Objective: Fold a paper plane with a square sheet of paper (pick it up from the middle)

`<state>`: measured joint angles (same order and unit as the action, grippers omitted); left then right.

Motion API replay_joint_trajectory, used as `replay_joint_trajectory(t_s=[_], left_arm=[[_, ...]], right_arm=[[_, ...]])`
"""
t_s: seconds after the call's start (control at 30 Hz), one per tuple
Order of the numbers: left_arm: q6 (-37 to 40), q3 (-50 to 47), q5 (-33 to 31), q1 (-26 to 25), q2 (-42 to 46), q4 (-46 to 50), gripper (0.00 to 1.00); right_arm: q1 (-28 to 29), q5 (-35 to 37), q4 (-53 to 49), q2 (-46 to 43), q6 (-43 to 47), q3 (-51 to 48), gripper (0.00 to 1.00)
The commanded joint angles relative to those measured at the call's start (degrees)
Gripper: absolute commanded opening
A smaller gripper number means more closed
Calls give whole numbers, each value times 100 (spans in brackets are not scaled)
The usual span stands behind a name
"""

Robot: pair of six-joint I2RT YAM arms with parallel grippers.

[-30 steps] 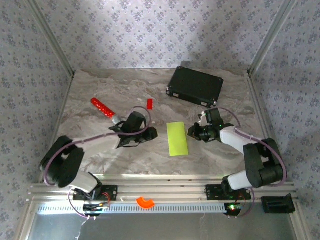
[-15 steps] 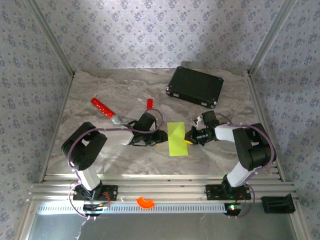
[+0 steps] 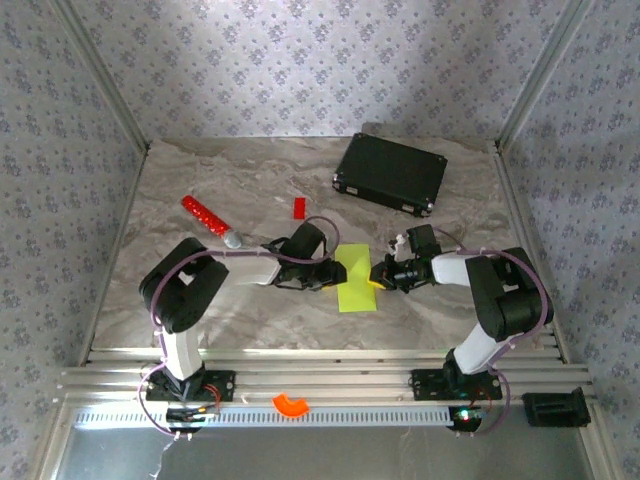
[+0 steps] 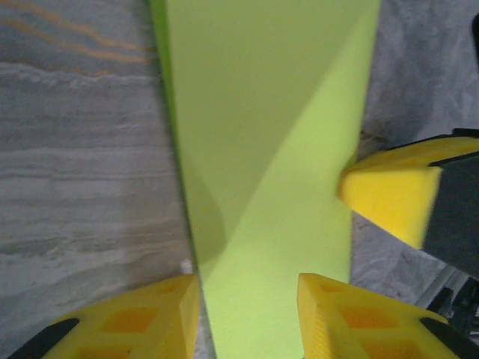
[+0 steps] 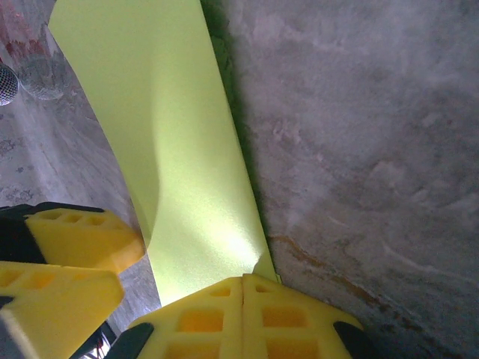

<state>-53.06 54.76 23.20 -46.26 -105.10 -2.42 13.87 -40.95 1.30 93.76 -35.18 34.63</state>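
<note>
Black-and-white arms (image 3: 250,268); purple cables (image 3: 147,290); yellow pads (image 4: 352,318) (honeycombed)

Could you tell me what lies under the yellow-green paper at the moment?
The paper lies on the grey marbled table, bare around its edges. The patch beneath its folded layers is covered, so unseen.

- A robot test booth in a lab: the left arm (image 3: 185,290) and right arm (image 3: 505,290) are bolted side by side to a slotted aluminium rail (image 3: 330,385).
- Bare aluminium posts (image 3: 100,85) frame the booth.
- Floral-print panels (image 3: 300,70) form its backdrop walls around a marble-look surface (image 3: 200,190).
- Exposed cables (image 3: 320,222) loop along the arms, and small indicator lights (image 3: 462,414) glow at their bases.
</note>
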Motion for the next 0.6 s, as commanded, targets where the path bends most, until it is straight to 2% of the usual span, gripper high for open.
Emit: replay_joint_trajectory(t_s=[0.0,0.13,0.3,0.57], left_arm=[[65,148,-126,-62,-79,240,41],[76,140,-111,-71,-111,212,42],[26,122,122,-73,-203,-42,35],[-98,-23,72,-76,-87,-220,29]], right_arm=[[-42,358,-448,152,-38,-202,4],[-51,368,-453,158,-35,-205,4],[-51,377,-448,176,-36,-202,5],[-51,388,-414,199,-42,-229,4]])
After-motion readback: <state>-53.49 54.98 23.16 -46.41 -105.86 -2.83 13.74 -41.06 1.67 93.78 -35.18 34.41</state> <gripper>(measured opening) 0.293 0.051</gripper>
